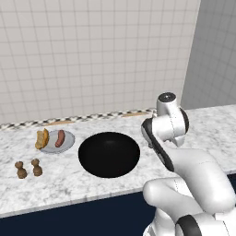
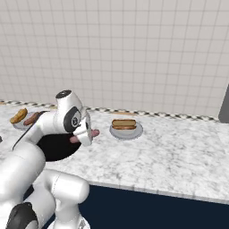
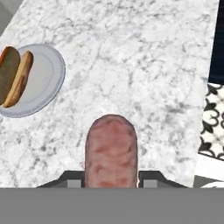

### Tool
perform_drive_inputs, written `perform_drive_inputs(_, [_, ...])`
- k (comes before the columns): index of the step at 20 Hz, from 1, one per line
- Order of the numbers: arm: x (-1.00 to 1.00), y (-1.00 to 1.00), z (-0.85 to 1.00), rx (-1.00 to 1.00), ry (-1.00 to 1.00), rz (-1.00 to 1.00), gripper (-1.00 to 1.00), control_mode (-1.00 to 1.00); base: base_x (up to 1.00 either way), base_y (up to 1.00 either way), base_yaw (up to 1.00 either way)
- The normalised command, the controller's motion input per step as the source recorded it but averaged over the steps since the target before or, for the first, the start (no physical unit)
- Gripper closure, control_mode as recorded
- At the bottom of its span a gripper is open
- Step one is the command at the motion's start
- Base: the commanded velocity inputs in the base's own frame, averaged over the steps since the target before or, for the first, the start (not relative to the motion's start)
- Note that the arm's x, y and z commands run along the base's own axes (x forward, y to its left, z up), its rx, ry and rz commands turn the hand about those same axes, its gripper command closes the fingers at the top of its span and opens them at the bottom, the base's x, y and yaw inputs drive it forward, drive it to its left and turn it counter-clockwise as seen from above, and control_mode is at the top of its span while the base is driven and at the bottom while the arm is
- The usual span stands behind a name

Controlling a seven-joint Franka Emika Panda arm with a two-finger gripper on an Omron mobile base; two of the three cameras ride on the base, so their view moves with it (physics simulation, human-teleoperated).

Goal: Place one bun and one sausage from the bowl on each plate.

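Note:
My gripper (image 3: 111, 180) is shut on a pink-brown sausage (image 3: 111, 151), which sticks out past the fingertips over the marble counter (image 3: 144, 65). In the right base view the gripper (image 2: 83, 136) holds the sausage (image 2: 94, 133) above the counter, between the black bowl (image 2: 56, 147) and the right plate (image 2: 127, 131). That plate carries a bun (image 2: 124, 124); the hand view has the same plate (image 3: 43, 76) and bun (image 3: 15, 76) at upper left. The left plate (image 1: 64, 143) holds a bun (image 1: 42, 138) and a sausage (image 1: 60, 138). The bowl (image 1: 109, 154) looks empty.
Two small brown shakers (image 1: 28, 169) stand near the counter's front edge, left of the bowl. A tiled wall runs behind the counter. The counter's dark front edge (image 3: 217, 39) and patterned floor (image 3: 212, 127) lie at the right of the hand view.

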Motion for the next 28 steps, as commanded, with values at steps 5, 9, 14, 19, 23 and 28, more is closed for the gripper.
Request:
perform_drive_inputs(5, [0.10, -1.00, 0.00, 0.03, -0.25, -0.27, 1.00, -1.00, 0.00, 0.00, 0.00])
perform_drive_inputs(9, [0.40, -1.00, 0.00, 0.09, -0.21, -0.07, 1.00, -1.00, 0.00, 0.00, 0.00])
perform_drive_inputs(14, [0.66, -0.86, -0.10, 0.20, -0.02, 0.05, 1.00, -1.00, 0.00, 0.00, 0.00])
perform_drive_inputs(19, [0.81, -0.48, -0.14, 0.18, 0.00, 0.08, 1.00, -1.00, 0.00, 0.00, 0.00])
perform_drive_inputs(23, [0.63, -0.04, 0.00, 0.04, 0.00, 0.10, 1.00, -1.00, 0.00, 0.00, 0.00])
perform_drive_inputs(28, [0.19, 0.00, 0.25, 0.04, 0.12, 0.04, 1.00, -1.00, 0.00, 0.00, 0.00])
